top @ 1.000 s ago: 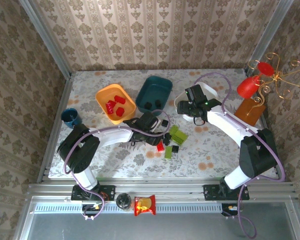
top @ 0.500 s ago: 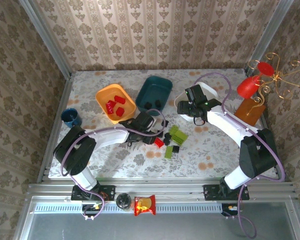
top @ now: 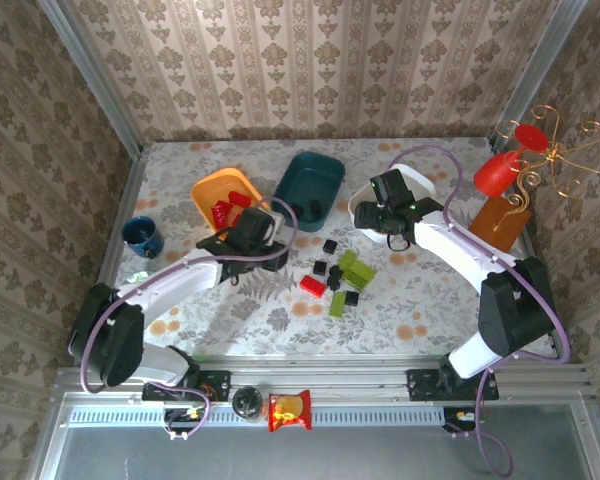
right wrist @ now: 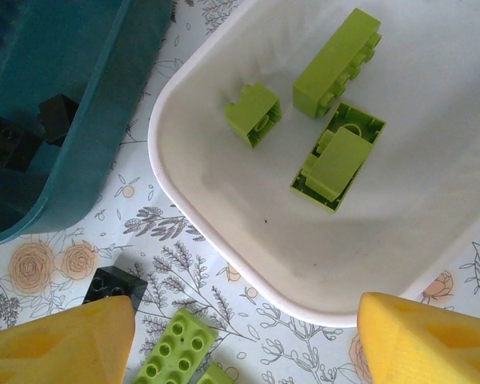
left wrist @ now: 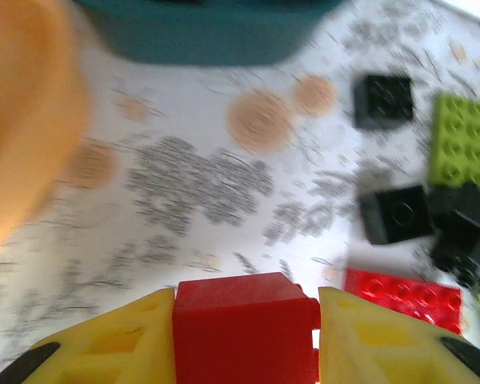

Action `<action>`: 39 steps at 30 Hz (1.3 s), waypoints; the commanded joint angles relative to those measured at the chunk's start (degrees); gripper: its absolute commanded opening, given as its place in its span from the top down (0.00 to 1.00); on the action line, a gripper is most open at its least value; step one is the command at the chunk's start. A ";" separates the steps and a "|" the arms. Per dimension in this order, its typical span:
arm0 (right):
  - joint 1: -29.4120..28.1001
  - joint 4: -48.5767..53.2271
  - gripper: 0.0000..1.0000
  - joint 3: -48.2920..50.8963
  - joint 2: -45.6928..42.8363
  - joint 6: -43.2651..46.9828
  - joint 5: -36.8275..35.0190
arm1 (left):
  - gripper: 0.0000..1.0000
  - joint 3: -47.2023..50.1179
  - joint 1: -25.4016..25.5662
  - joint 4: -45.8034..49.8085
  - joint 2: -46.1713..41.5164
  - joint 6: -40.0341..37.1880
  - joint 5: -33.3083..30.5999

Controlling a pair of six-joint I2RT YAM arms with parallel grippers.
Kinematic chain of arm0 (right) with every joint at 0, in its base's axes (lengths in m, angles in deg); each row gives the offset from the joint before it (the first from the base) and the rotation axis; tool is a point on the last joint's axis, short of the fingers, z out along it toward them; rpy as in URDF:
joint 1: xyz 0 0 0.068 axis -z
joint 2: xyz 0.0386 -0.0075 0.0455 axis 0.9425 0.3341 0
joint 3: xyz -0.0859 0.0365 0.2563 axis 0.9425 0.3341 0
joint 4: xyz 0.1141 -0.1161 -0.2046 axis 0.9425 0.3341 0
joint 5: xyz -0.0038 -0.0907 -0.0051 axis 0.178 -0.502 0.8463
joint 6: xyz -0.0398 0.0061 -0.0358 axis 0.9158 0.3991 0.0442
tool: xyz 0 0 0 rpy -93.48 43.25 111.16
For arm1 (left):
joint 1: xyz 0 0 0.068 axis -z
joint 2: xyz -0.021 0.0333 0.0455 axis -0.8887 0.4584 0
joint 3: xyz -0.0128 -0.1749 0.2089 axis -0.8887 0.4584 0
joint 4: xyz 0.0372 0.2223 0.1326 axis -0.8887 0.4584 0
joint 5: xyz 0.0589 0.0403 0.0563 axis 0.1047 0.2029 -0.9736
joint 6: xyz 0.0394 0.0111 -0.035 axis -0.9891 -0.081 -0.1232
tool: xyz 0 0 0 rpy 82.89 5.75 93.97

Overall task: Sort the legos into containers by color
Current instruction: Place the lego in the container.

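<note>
My left gripper (top: 246, 231) is shut on a red lego (left wrist: 244, 328) held between its yellow fingers (left wrist: 104, 352), just off the near right corner of the orange bin (top: 208, 190), which holds several red legos. My right gripper (right wrist: 244, 340) is open with nothing between its fingers, hovering over the near rim of the white bin (right wrist: 224, 240); four lime legos (right wrist: 336, 164) lie inside. The teal bin (top: 315, 172) holds black legos (right wrist: 12, 140). Loose on the table lie a red lego (top: 312, 286), lime legos (top: 357, 268) and black legos (top: 329, 246).
A dark blue cup (top: 141, 236) stands at the table's left edge. Red and orange ornaments (top: 500, 195) stand at the right edge. A snack packet (top: 289, 410) lies on the rail below the table. Wallpapered walls close off the back and sides.
My left gripper has lifted a red lego out of the loose pile and carried it left and back toward the orange bin. The right arm has not moved.
</note>
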State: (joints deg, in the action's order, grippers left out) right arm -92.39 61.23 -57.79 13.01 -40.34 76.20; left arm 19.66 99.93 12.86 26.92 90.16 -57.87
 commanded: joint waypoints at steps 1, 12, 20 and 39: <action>0.11 -0.58 0.25 -0.98 -1.71 -0.81 0.42 | 0.62 -3.74 -4.97 3.23 -1.03 0.19 -3.70; -0.32 -0.40 0.25 1.21 -3.34 -1.16 0.79 | 0.62 -11.51 -16.94 -5.62 8.76 0.13 -12.84; -3.06 0.62 0.25 4.93 -7.87 -1.08 0.88 | 0.50 -18.06 -19.64 -5.77 13.57 -0.12 -9.92; -13.50 -2.31 0.24 1.39 4.98 -2.01 6.31 | 0.00 -0.66 -5.15 -9.77 -13.28 2.74 -4.98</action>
State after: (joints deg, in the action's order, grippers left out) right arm -105.90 61.16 -53.97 15.61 -39.96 81.76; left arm 15.28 92.04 3.40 16.17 93.33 -61.24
